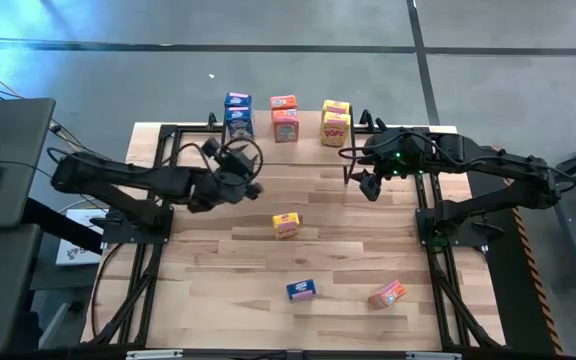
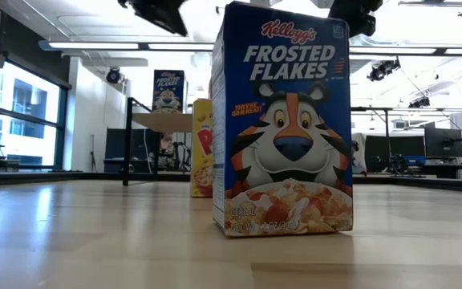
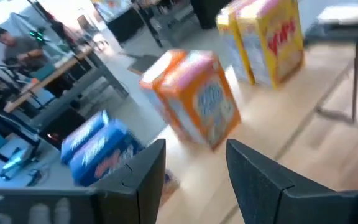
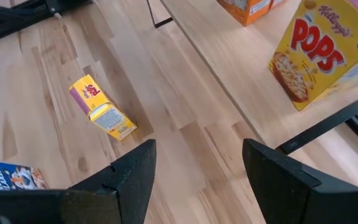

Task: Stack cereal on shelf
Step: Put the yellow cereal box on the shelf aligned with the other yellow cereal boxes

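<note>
Six small cardboard cereal boxes (image 1: 285, 118) sit paired on the low light-wood shelf (image 1: 308, 132); three wait on the slatted worktop (image 1: 208, 260), both left pincer (image 1: 251, 187) and right pincer (image 1: 366, 184) released, empty

a grey concrete floor (image 1: 298, 25) with dark seams fills the top of the high view. in the low view, tall windows (image 2: 18, 112) stand at the left, long ceiling lights (image 2: 95, 46) run across the top, and monitors (image 2: 442, 143) sit on desks at right.
</note>
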